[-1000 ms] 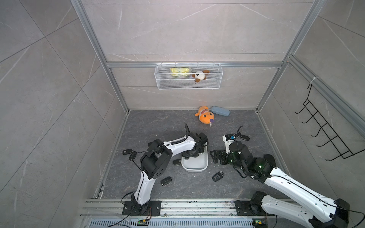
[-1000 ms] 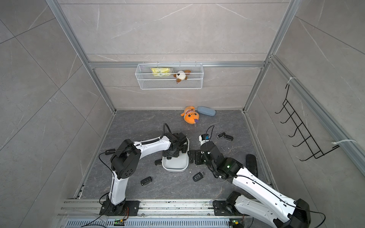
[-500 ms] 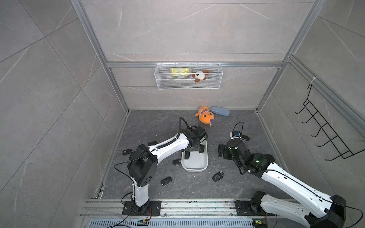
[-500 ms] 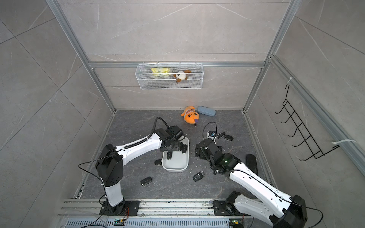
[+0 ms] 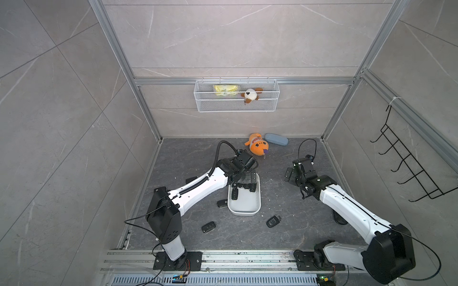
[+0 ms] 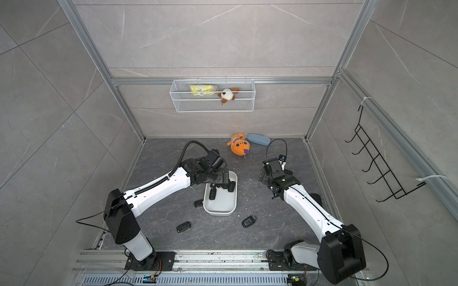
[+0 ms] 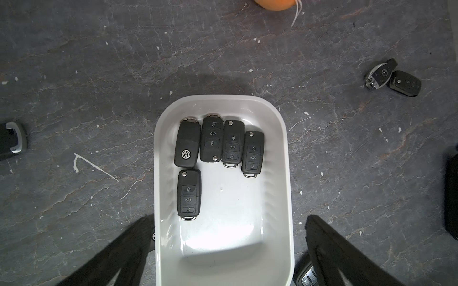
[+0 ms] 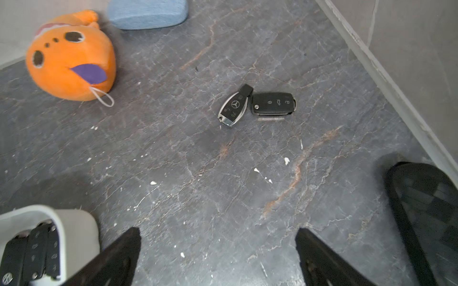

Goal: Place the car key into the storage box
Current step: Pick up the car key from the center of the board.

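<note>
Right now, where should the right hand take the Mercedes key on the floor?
Probably from above, pinching the Mercedes key across its width near the chrome end: it lies flat, and the black flip key touches its side nearer the black tip.

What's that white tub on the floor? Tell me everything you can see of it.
The storage box is a white, glossy, plastic-looking tub, rounded-rectangular with low walls and no lid, lying flat on the dark stone-like floor. Inside lie five black car keys: four in a row at the end nearer the back wall, a fifth in front of them along one long wall; the rest of its bottom is bare. The open left gripper hangs over it without gripping it.
</note>
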Controlling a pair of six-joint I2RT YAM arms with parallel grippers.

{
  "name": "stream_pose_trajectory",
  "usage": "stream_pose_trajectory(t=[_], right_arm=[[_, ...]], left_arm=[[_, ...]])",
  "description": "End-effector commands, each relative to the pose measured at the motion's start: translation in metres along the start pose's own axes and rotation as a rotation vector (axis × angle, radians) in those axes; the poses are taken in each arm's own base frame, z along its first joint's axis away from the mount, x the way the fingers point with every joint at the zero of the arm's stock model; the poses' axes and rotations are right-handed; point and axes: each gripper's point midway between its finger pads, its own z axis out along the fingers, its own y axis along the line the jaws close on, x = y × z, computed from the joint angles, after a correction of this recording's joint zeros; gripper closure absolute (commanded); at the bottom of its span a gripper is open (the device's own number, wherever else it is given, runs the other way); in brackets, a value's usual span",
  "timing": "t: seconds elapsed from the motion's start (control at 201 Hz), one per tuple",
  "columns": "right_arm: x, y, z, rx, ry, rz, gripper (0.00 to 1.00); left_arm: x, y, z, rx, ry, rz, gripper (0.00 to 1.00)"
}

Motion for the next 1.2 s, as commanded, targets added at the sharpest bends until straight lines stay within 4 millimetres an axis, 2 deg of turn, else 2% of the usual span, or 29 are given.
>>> stream_pose_trajectory(t=[0.0, 0.269, 0.448, 0.697, 0.931, 1.194], right_arm=[[-0.024, 0.005, 0.020, -0.062, 0.011, 0.093, 0.01], [-0.057, -0.011, 0.081, -0.088, 0.080, 0.246, 0.00], [-0.076, -0.020, 0.111, -0.076, 0.081, 0.261, 0.00], [-0.091, -0.032, 0.153, -0.046, 0.120, 0.267, 0.00], [-0.087, -0.042, 0.185, -0.035, 0.184, 0.286, 0.00], [-0.066, -0.052, 0.210, -0.024, 0.259, 0.296, 0.01]], left_arm=[[-0.018, 0.001, -0.016, 0.037, -0.063, 0.008, 0.00], [-0.026, 0.012, -0.018, 0.038, -0.083, -0.010, 0.00], [-0.028, 0.017, -0.017, 0.031, -0.087, -0.022, 0.00], [-0.033, 0.022, -0.015, 0.023, -0.093, -0.037, 0.00], [-0.033, 0.028, -0.014, 0.013, -0.090, -0.054, 0.00], [-0.030, 0.034, -0.012, 0.010, -0.081, -0.072, 0.00]])
